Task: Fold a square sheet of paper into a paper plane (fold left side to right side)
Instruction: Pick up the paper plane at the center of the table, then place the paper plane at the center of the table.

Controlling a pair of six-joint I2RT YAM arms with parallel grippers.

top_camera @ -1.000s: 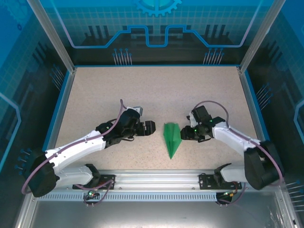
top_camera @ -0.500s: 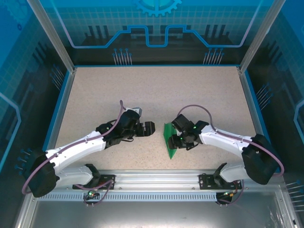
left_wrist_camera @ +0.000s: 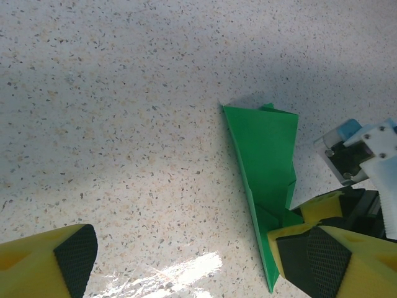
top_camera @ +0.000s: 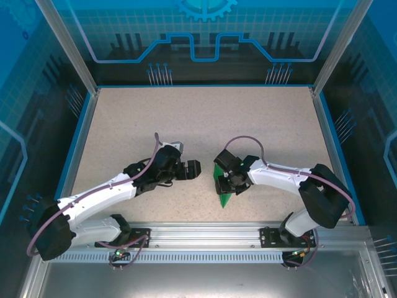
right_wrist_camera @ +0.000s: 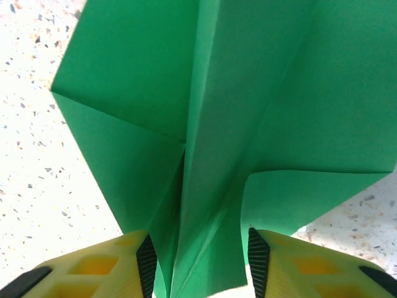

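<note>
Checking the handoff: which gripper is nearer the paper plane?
Right. The right gripper straddles the folds of the paper plane; the left gripper hangs open off to its left, apart from it.

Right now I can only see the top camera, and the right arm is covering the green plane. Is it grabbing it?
Observer: In the right wrist view, the right gripper has one finger on each side of the paper plane, right at its middle fold. I can't tell if it's squeezing.
Operator: Is the plane all squashed?
Observer: It doesn't look it. The left wrist view shows a neat pointed dart lying on the table.
Operator: What's the other hand doing?
Observer: The left gripper is wide open and isn't holding anything.
</note>
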